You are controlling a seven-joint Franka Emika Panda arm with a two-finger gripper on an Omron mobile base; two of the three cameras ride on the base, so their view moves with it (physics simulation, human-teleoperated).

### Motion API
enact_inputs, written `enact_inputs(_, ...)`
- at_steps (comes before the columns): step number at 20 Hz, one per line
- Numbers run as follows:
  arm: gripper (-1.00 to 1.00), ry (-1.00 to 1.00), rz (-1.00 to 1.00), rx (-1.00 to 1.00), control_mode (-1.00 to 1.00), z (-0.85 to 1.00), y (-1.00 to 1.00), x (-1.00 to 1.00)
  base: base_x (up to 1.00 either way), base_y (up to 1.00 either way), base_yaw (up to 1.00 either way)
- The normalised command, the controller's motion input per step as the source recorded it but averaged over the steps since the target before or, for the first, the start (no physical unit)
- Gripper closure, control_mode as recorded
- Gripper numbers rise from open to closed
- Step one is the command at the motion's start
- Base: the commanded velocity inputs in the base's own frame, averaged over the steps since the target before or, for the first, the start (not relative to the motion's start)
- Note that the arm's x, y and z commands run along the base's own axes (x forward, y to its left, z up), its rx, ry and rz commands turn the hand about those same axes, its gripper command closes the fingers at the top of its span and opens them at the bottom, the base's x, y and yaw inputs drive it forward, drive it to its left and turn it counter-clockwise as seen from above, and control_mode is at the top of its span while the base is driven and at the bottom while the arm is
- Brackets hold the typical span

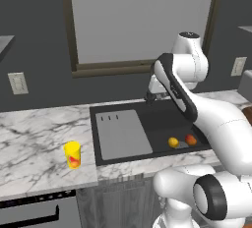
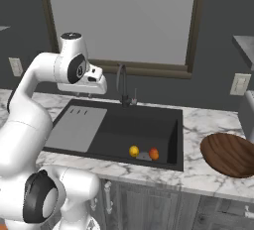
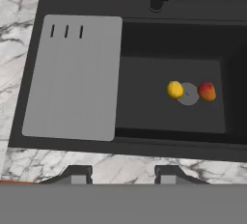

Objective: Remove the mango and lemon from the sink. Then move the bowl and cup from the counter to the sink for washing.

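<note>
Gripper (image 3: 123, 174) up over the sink (image 3: 144, 10), jaws part open w/ nothing btwn them, touching nothing. Lemon (image 3: 175, 90) & mango (image 3: 207, 91) on basin floor, either side of drain. Cup (image 1: 73, 155) on surface left of sink, bowl (image 2: 229, 154) right.

White arm (image 1: 216, 119), dark joints

Yellow lemon (image 3: 175, 90) (orange-red mango (image 3: 207, 91))
</note>
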Motion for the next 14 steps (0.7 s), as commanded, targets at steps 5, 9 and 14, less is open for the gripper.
enact_inputs(5,-1.0,0.0,0.0,0.0,-1.0,0.0,0.0,-0.01,0.0,0.0,0.0)
enact_inputs(9,-1.0,0.0,0.0,0.0,-1.0,0.0,0.0,-0.09,0.0,0.0,0.0)
enact_inputs(14,-1.0,-0.02,0.0,0.0,-1.0,0.0,0.0,-0.15,0.0,0.0,0.0)
